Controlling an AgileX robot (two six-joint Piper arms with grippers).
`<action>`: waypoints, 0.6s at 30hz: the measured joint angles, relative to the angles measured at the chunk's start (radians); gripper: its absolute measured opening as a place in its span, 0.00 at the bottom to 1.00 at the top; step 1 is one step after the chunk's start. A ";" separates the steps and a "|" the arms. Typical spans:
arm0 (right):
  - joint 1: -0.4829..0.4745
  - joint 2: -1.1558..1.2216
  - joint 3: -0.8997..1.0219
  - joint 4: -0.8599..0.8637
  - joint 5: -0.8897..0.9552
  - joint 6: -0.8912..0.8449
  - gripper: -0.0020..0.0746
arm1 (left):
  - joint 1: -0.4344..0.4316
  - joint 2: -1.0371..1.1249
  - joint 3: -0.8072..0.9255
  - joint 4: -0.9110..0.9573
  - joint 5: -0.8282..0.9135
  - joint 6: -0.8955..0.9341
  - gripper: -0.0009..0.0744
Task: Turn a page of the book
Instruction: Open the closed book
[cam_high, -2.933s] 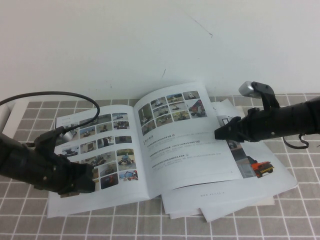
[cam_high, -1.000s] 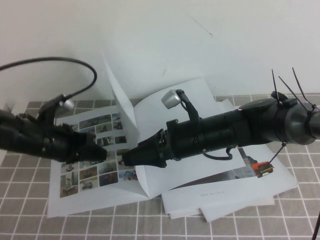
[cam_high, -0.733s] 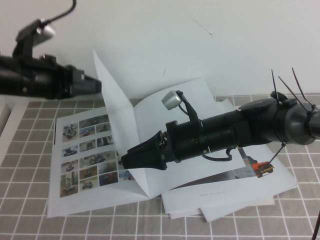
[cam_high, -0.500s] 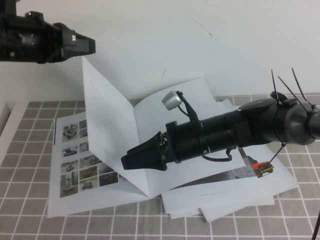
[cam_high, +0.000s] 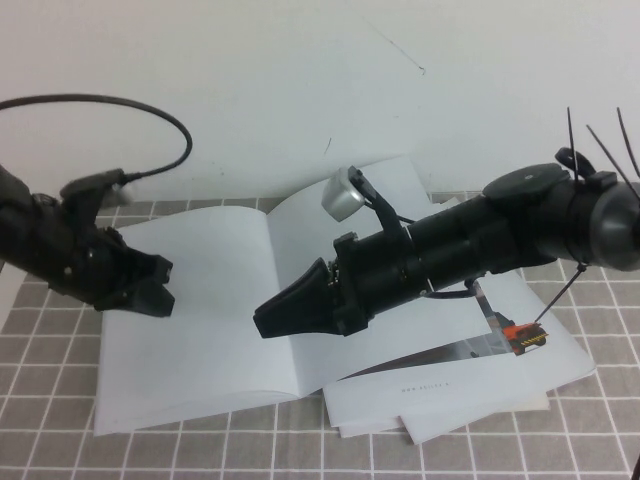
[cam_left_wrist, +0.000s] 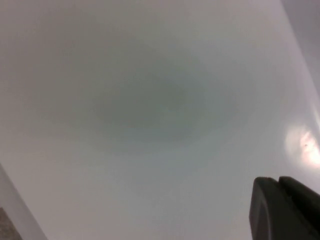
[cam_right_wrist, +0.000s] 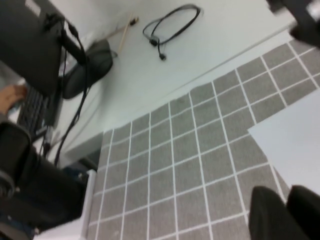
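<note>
While the book (cam_high: 290, 290) lies open at the centre of the overhead frame, the turned page (cam_high: 190, 300) rests flat on its left half, blank side up, so the spread shows only white. The left gripper (cam_high: 150, 285) sits at centre left over the page's outer part; its two dark fingers (cam_left_wrist: 280, 207) appear pressed together in the wrist view and pinch nothing, with plain white paper beneath. The right gripper (cam_high: 275, 318) reaches from the right edge to mid-frame, its tip over the book's spine. Its fingers (cam_right_wrist: 280, 210) look close together and empty, though whether they are fully shut cannot be told.

The turn itself looks finished; the risks lie in the withdrawal. A glossy leaf freshly laid may spring up as nothing weighs on it, especially if the right arm pulls away above the spine quickly. Either gripper dragging sideways could crease the page or slide the thin book across the grey tiled mat (cam_high: 60, 440). The loose sheets (cam_high: 480, 395) tucked under the book's lower right corner could shift too, carrying the book with them.

Count: one book, one page turned, two grippers, one stack of loose sheets too overlapped to number, one black cable (cam_high: 150, 115) arching at upper left.
</note>
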 joint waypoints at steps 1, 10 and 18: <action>0.000 -0.013 -0.002 -0.026 0.000 0.003 0.11 | 0.000 0.017 0.017 -0.011 -0.005 0.008 0.01; 0.000 -0.082 -0.002 -0.222 -0.081 0.120 0.03 | 0.000 0.097 0.073 -0.029 -0.061 0.025 0.01; -0.002 -0.076 -0.002 -0.576 -0.383 0.380 0.02 | 0.000 0.150 0.073 -0.034 -0.068 0.038 0.01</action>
